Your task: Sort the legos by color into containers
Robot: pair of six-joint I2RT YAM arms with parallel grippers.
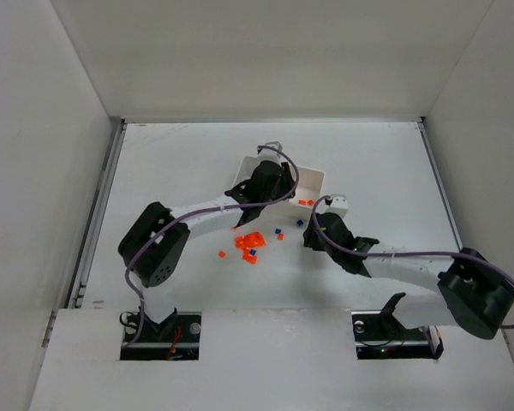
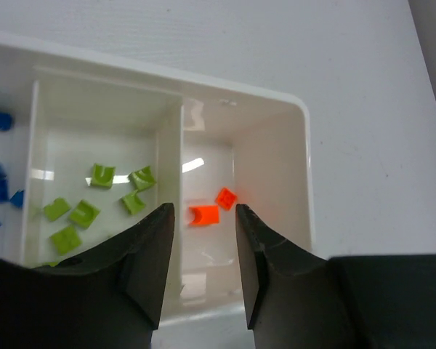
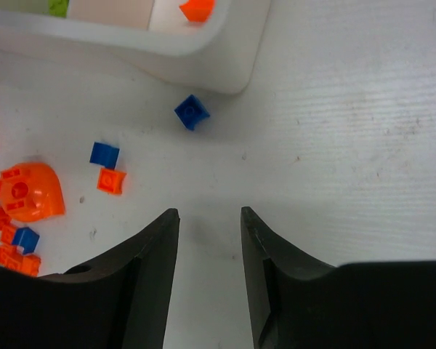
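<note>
A robotics lab: a white table point(image 1: 377, 163) boxed in by plain white walls point(image 1: 34, 171), with a cabled left arm point(image 1: 197, 221) and right arm point(image 1: 411, 267) bolted at its edge.

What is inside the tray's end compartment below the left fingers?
Two orange bricks lie on its floor. The left fingers leave its near end in view between them, and no other brick can be seen there.

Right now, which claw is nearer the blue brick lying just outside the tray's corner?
Right. The right claw hovers open just short of the blue brick; the left claw is above the orange compartment of the tray.
</note>
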